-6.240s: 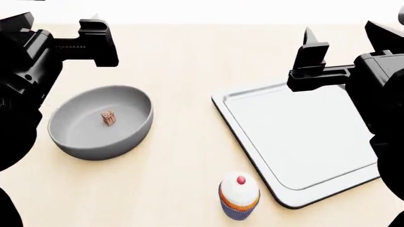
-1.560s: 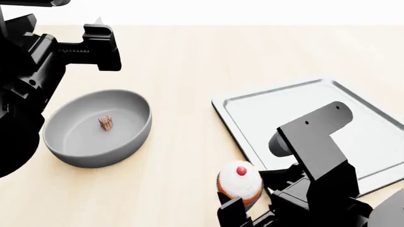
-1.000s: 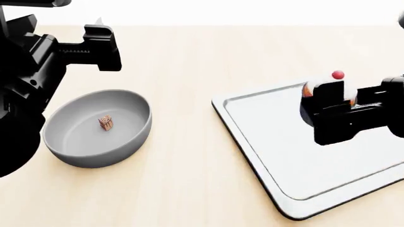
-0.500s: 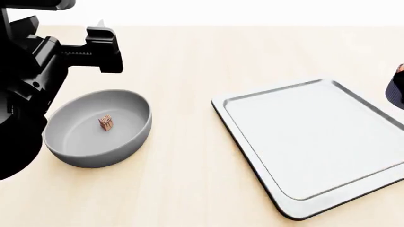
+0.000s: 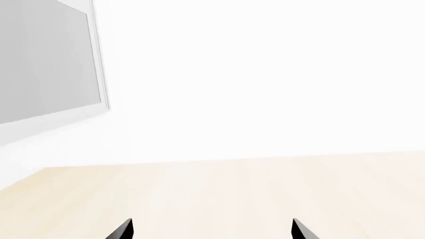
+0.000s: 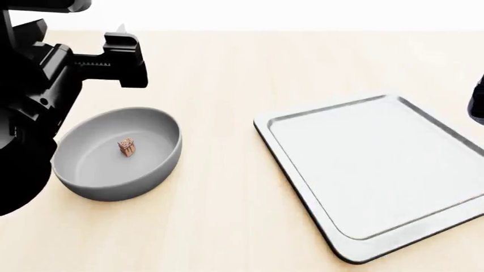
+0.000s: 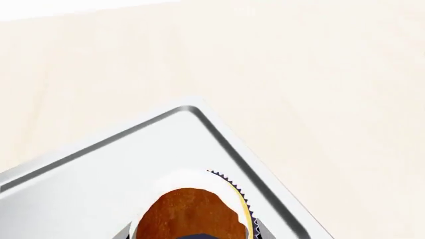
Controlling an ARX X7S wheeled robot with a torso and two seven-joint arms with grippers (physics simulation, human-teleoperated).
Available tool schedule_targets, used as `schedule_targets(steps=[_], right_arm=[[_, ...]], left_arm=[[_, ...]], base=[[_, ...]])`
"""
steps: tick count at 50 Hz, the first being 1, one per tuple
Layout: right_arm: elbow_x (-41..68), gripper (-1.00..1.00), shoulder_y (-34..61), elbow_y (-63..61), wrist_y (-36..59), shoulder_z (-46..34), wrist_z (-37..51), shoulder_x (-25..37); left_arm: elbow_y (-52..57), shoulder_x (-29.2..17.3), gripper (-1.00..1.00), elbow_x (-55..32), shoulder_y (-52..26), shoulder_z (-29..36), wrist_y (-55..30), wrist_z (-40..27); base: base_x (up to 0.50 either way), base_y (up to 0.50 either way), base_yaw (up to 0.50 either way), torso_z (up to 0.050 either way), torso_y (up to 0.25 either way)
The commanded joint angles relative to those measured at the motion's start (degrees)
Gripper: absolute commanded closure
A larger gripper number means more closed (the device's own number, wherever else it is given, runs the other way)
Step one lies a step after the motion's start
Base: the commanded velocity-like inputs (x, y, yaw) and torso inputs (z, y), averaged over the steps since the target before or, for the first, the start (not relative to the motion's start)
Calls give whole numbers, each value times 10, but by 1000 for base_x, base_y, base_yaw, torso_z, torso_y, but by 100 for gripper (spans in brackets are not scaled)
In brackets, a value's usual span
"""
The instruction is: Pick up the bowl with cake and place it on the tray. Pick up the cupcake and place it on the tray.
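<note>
The grey bowl (image 6: 90, 170) rests on the table at the left, with the tiny brown cake (image 6: 127, 147) inside it. My left gripper (image 6: 121, 52) hovers above and behind the bowl; in the left wrist view it (image 5: 210, 231) is open with nothing between its tips. The silver tray (image 6: 363, 170) lies at the right. In the right wrist view my right gripper (image 7: 190, 234) is shut on the cupcake (image 7: 189, 211), which is tipped and held above the tray (image 7: 99, 184) near a corner. The head view shows only a sliver of the cupcake's dark blue wrapper at its right edge.
Light wooden table (image 6: 226, 85) runs under everything. A dark bit of the right arm (image 6: 477, 107) shows at the head view's right edge, beside the tray's far right side. A white wall and a grey panel (image 5: 47, 59) lie beyond the table.
My right gripper took the cupcake from the table's front, lifted it over the tray and carried it right, almost out of the head view. The left arm and bowl barely moved.
</note>
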Motion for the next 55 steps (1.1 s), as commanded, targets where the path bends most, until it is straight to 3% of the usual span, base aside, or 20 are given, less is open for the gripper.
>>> schedule_targets(steps=[1, 31, 55], right_arm=[[-68, 100, -4, 29, 6, -8, -34, -35], [-166, 100, -68, 36, -33, -36, -96, -71], [-174, 100, -138, 10, -72, -42, -110, -40]], left_arm=[[1, -2, -100, 0, 0, 3, 3, 0], [0, -7, -100, -5, -2, 9, 10, -3], [-2, -11, -100, -6, -5, 14, 16, -3]], base=[[0, 0, 0, 0, 0], [0, 0, 0, 0, 0], [0, 0, 0, 0, 0]])
